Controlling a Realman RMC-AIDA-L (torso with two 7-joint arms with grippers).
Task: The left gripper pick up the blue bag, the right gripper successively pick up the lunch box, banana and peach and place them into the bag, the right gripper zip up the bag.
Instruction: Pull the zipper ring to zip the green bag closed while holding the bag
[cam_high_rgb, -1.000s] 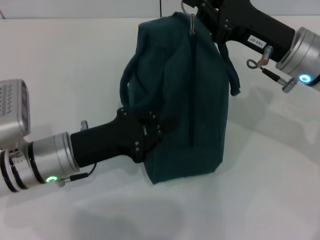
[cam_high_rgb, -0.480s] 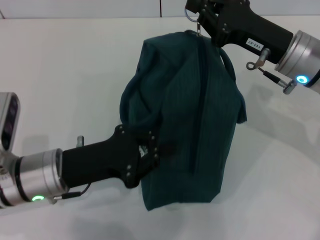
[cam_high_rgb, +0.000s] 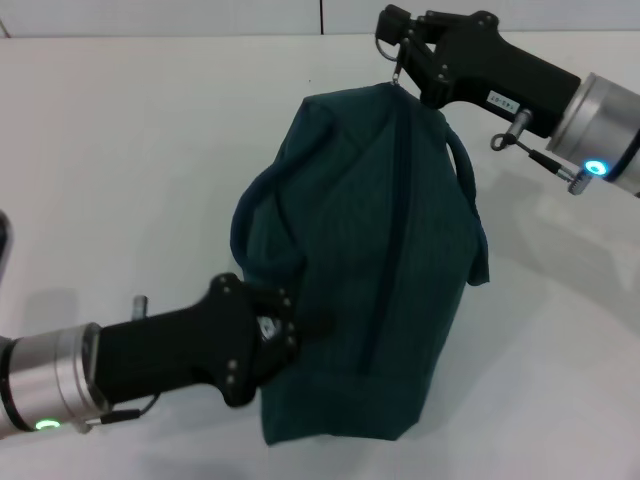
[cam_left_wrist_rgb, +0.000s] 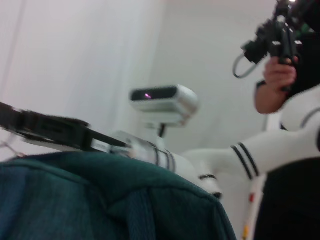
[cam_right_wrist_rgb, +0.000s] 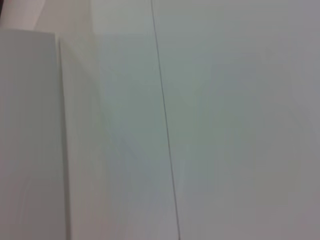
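Head view: my left tool (cam_high_rgb: 285, 335) is clenched on the near side of the blue bag (cam_high_rgb: 375, 260), gripping fabric below one loop handle (cam_high_rgb: 250, 215). The bag stands tilted on the white tabletop (cam_high_rgb: 130, 140), its zipper line closed along the top. My right tool (cam_high_rgb: 405, 45) is clamped on the zipper's metal ring pull (cam_high_rgb: 385, 45) at the bag's far upper corner.

Left wrist view: teal bag fabric fills the lower part; a white robot body (cam_left_wrist_rgb: 165, 102) and a person's hand (cam_left_wrist_rgb: 277, 80) appear behind.

Right wrist view: only a pale wall (cam_right_wrist_rgb: 225, 125).
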